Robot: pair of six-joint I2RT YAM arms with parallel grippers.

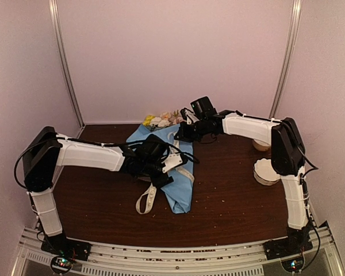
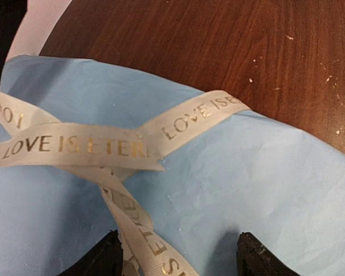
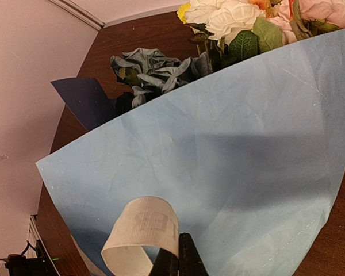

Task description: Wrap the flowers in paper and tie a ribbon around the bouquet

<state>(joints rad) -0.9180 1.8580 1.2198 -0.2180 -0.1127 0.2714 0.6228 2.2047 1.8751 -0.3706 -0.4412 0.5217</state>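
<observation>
The bouquet lies on the table as a cone of light blue paper (image 1: 178,184), with the flowers (image 1: 161,121) showing at its far, wide end. The cream ribbon (image 2: 103,146) with gold lettering crosses itself over the paper (image 2: 247,184). One strand runs down close beside the left finger (image 2: 98,261). My left gripper (image 2: 178,261) hovers open just above the paper, around the middle of the cone (image 1: 161,167). My right gripper (image 3: 178,260) is shut on a curled ribbon loop (image 3: 141,230) over the paper (image 3: 218,161), below the flowers (image 3: 236,23).
Two white scalloped bowls (image 1: 266,171) (image 1: 260,144) stand at the right edge by the right arm. A ribbon tail (image 1: 146,198) trails onto the dark wooden table (image 1: 236,201) left of the cone's tip. Pink walls enclose the back and sides.
</observation>
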